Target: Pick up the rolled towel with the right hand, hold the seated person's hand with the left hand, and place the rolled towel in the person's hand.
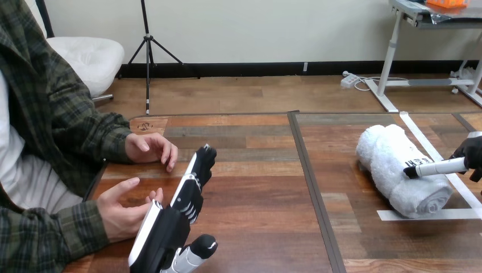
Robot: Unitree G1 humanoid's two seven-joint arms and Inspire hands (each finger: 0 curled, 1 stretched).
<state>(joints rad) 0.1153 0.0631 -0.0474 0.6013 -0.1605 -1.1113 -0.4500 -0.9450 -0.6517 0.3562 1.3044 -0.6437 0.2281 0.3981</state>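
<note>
Now: towel lies rolled on the right of the surface. Looks soft and light, likely to squash or unroll if pinched at an end. Better wrapped round the middle. Robot's right hand rests one straight finger on top, not closed. Its left hand is straight-fingered and empty, just beside the person's nearer hand.

Bright, even light, soft shadows, perhaps slight sheen on the table.

The rolled towel is soft, nubby white cloth. The table is smooth wood-grain planks (faintly shiny). The left hand has glossy plastic shells.
</note>
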